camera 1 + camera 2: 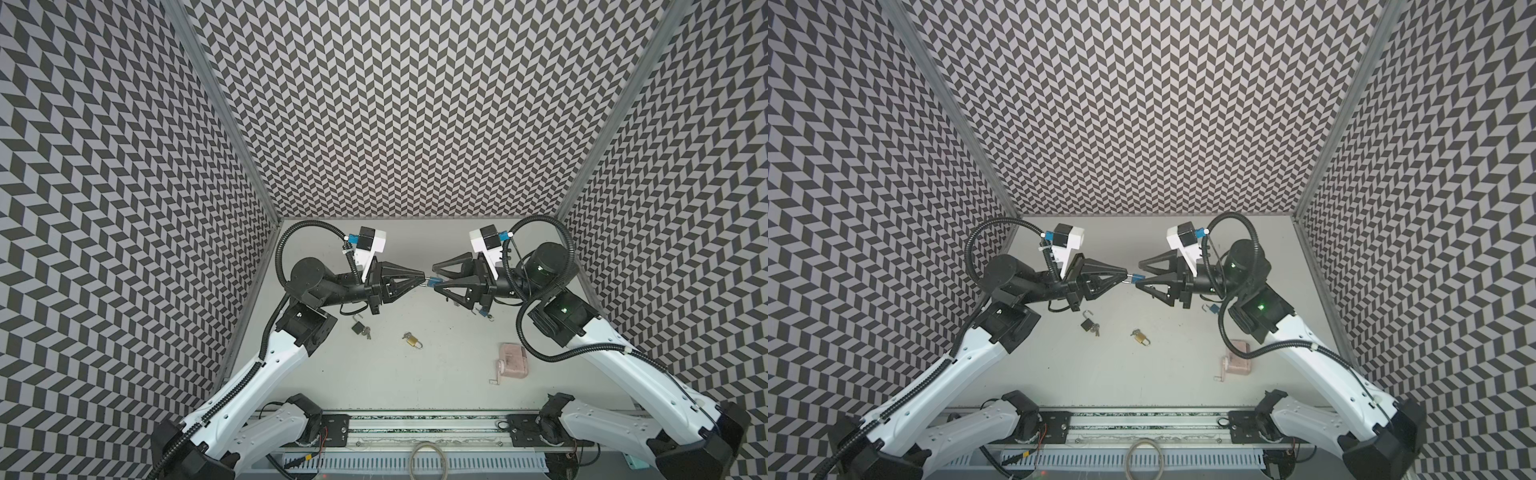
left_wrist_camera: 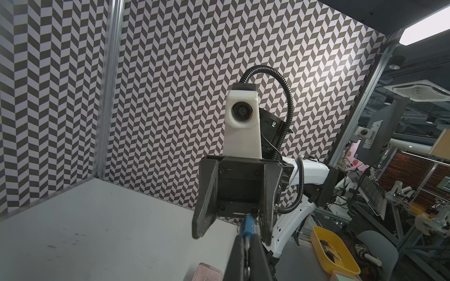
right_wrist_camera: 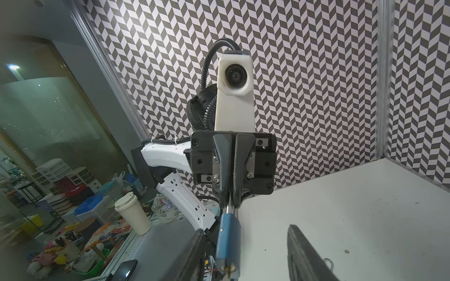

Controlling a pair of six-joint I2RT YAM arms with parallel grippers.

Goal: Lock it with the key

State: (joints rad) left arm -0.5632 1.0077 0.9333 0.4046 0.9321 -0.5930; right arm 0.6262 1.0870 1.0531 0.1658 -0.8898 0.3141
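The lock (image 1: 432, 281), a small blue padlock, hangs in mid-air above the counter (image 1: 436, 374), between the two arms. The left pincer (image 1: 422, 276) is clenched on its shackle (image 3: 229, 209). The right pincer (image 1: 434, 277) is released: its fingers (image 3: 304, 255) stand apart on either side of the lock's body, holding nothing.

In both top views the lock lies at 3 o'clock from the left pincer's tip and at 9 o'clock from the right one. Its long axis runs nearly 9 to 3, with the shackle toward 9 and the keyhole end (image 3: 229, 268) toward 3, facing the right arm. A brass stub shows at that end; whether it is a key I cannot tell. The right arm is the nearer one for any work there, and I judge it must come in along that axis, not across it.

No brand or writing can be read on the lock.

On the counter lie a dark lock (image 1: 358, 328) at 7 o'clock from the blue one, a brass lock (image 1: 412, 340) near 6, and a pink case (image 1: 513, 360) toward 4.
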